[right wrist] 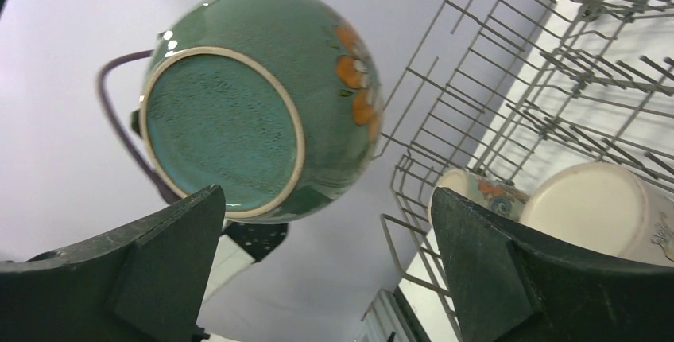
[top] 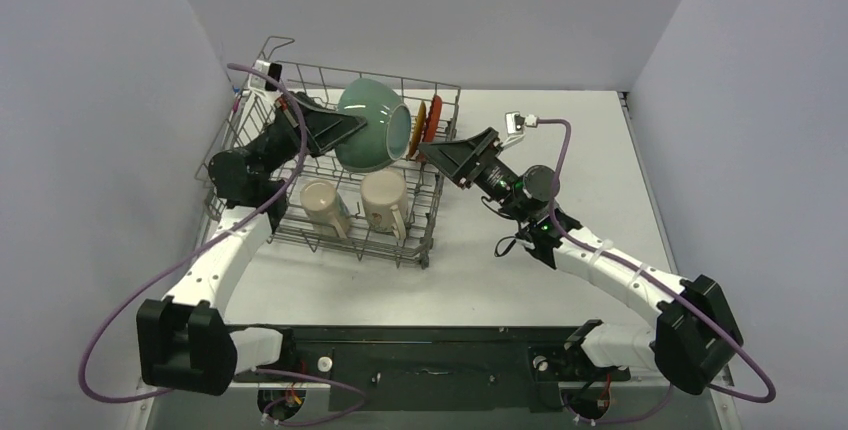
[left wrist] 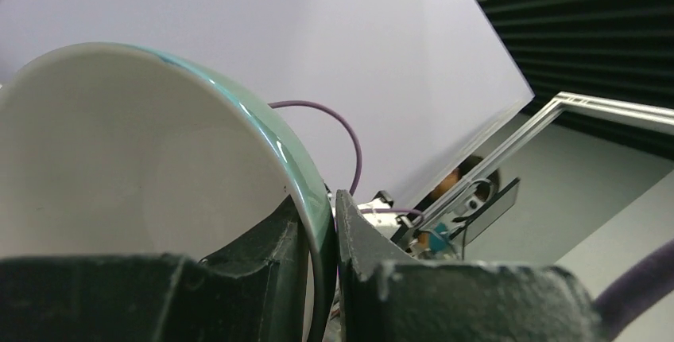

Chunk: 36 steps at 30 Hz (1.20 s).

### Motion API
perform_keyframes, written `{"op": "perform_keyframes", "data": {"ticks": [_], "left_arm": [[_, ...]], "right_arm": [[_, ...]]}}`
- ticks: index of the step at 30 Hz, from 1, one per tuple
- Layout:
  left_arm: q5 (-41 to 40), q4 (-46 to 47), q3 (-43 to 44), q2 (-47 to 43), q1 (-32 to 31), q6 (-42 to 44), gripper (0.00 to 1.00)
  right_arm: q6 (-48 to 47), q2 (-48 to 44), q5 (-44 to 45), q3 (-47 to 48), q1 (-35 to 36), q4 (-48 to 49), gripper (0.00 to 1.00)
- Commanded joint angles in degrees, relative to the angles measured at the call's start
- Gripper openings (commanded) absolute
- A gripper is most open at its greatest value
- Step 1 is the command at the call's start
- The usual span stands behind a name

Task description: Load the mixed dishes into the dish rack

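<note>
Over the rack (top: 400,78) at the table's (top: 560,140) far-left corner, the left claw (top: 355,127) is clamped on the rim of the bowl (top: 372,122), green outside and white inside, holding it tipped on its side above the tines. Right claw (top: 432,150) sits at the rack's right edge, just beside the bowl, fingers wide apart and gripping nothing. Down in the rack's near half a mug (top: 322,205) sits beside a second mug (top: 385,202), while the red plate (top: 434,118) and saucer (top: 419,120) stand on edge by its right wall.

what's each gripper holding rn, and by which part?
Left gripper is shut on the bowl, pinching its rim. Right gripper is open and holds nothing.
</note>
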Motion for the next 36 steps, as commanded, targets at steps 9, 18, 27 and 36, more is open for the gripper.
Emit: {"op": "perform_keyframes", "data": {"ticks": [9,18,27,36], "left_arm": [[-7.11,0.24,3.88,6.48,12.56,-1.15,0.0],[-8.78,3.45,13.32,25.2,17.62,6.57,0.0],[-16.58,-0.67,4.64,23.78,16.58,13.09,0.0],[-24.07,-0.99,-3.67,17.41,13.93,9.33,0.0]], "right_arm": [[-8.26,-8.01,2.31,-1.33,-0.03,-10.83,0.95],[-11.34,-13.65,3.01,-3.65,-2.04,-16.99,0.95],[-13.93,-14.34,3.23,-3.31,-2.96,-21.27,0.95],[-12.48,-11.63,1.8,-3.75,-3.02,-18.39,0.95]]}}
